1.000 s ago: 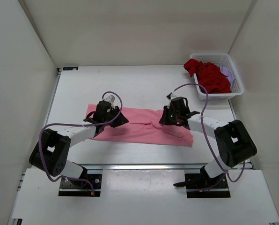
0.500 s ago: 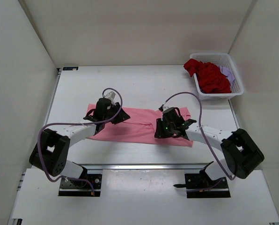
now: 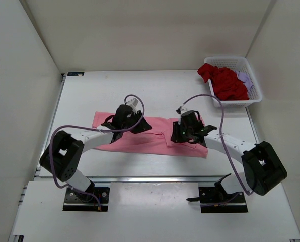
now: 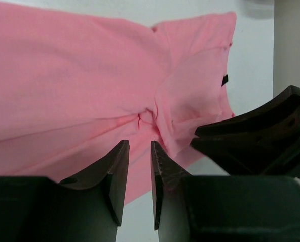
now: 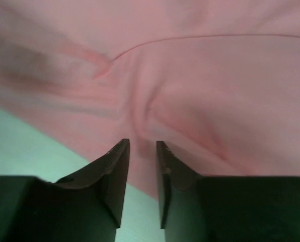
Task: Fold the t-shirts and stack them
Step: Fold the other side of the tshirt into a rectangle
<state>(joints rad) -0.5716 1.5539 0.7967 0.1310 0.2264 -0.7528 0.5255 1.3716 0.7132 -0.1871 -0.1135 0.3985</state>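
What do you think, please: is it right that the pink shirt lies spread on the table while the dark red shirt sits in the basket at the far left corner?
Only the corner is wrong: the top view shows the basket, with the dark red shirt in it, at the far right corner.

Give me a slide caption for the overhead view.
On the table, the pink t-shirt lies spread beneath the left gripper and right gripper; dark red t-shirt and lavender t-shirt in the white basket.
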